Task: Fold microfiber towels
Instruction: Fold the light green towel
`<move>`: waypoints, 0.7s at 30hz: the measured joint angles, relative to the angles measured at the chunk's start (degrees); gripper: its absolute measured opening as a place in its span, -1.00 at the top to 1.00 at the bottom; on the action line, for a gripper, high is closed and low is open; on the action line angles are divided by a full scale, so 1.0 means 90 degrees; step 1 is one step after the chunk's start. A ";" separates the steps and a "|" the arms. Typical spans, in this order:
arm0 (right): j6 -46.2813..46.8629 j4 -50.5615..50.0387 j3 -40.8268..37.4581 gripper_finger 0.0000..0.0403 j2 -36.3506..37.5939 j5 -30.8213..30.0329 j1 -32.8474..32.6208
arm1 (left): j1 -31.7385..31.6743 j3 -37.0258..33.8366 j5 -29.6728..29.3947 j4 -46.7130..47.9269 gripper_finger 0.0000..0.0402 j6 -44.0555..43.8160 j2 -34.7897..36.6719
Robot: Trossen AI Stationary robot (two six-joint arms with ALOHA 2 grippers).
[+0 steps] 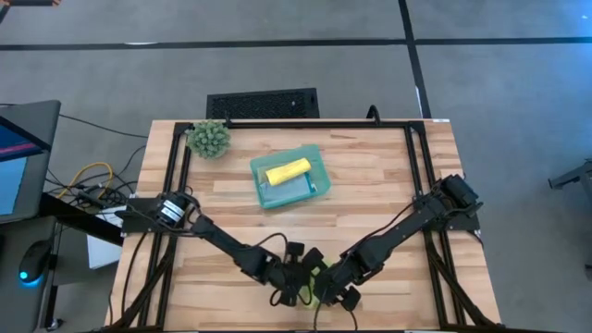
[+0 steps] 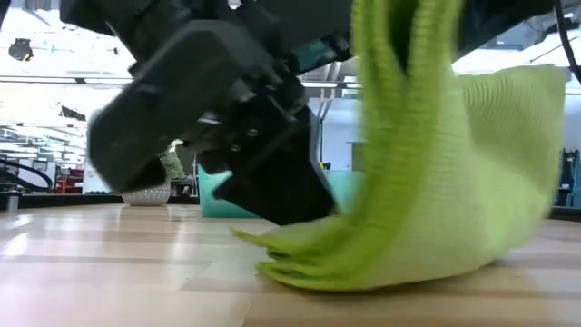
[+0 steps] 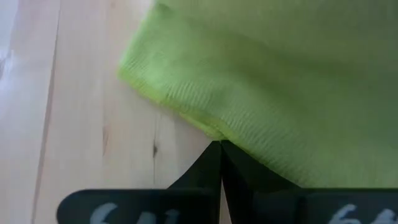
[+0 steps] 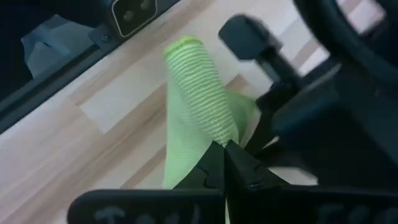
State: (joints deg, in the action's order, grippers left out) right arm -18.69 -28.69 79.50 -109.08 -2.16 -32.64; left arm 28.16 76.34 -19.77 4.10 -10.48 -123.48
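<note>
Working from the table (image 1: 370, 176) down: it carries a teal tray (image 1: 316, 159) near the far middle with a yellow towel (image 1: 288, 170) rolled or folded on top of a pale one, so I judge those cloths done; I cannot make out how many lie there. The lime green towel (image 2: 436, 200) is mid-fold at the near edge, between my two arms. It hangs as a tall drape, long axis roughly upright, its lower edge bunched on the wood and trailing toward the left arm. My right gripper (image 4: 224, 146) is clamped shut on a raised fold of it. My left gripper (image 3: 221, 146) is shut too, tips right at the towel's corner; I judge it pinches that hem, but I cannot be certain. Laying the lifted half over and flattening is left.
</note>
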 joint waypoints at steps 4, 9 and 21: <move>-0.0288 0.0077 0.0003 0.95 0.0000 -0.0029 0.0066 | -0.0048 0.0000 0.0075 -0.0552 1.00 0.0251 -0.0188; -0.0262 0.0159 -0.0170 0.93 0.0000 0.0073 0.0202 | -0.0046 0.0002 0.0004 -0.0713 1.00 0.0378 -0.0226; 0.0070 0.0215 -0.0257 0.93 -0.0413 0.0434 0.0174 | 0.0032 0.0024 -0.0243 -0.0729 1.00 0.0667 -0.0250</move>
State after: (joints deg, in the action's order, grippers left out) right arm -18.05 -26.75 77.19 -112.79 1.74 -31.07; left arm 28.45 76.55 -21.96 -2.47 -4.47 -125.73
